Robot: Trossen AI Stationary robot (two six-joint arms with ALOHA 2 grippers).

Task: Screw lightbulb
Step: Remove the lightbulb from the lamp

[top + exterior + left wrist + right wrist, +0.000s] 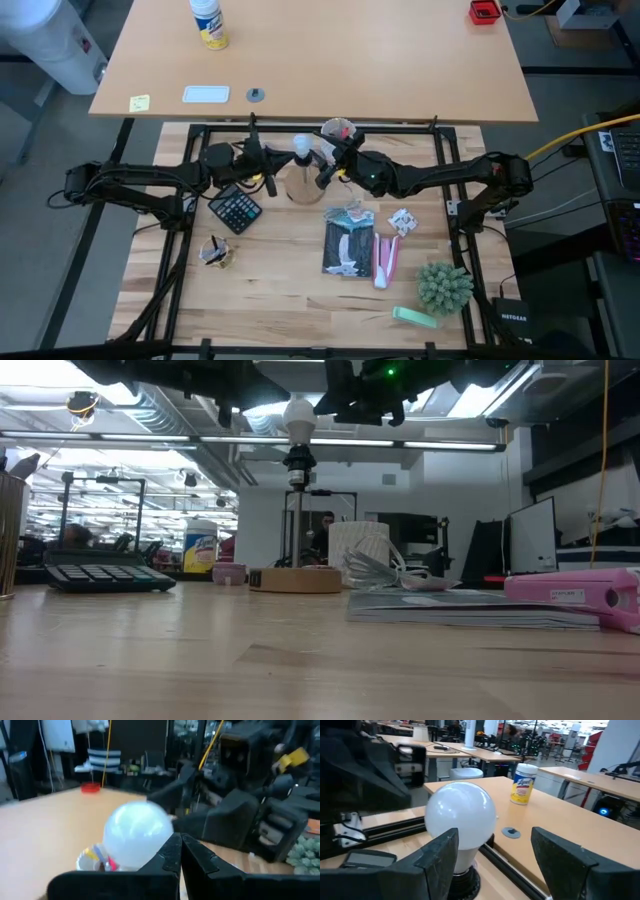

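Observation:
The white frosted lightbulb (300,148) stands upright, screw base in the black socket (298,460) on the post of the round wooden disc stand (295,580). My left gripper (180,852) is shut and level, its tips just beside the bulb's globe (137,835) on the table's left side. My right gripper (500,860) is open and level on the bulb's right. The globe (460,820) sits between its fingers, close to one finger (440,855) and well apart from the other (560,857). My left gripper's shut fingertips (170,851) lie level beside the globe's side (160,837); I cannot tell whether they touch it. My right gripper's one finger overlaps the globe's lower side (451,837) in its wrist view; I cannot tell whether it touches.
A white cup (338,130) with red items stands just behind the stand. A calculator (235,208) lies to the stand's near left. A booklet (348,245), a pink tool (386,258) and a small green plant (444,285) lie toward the near right.

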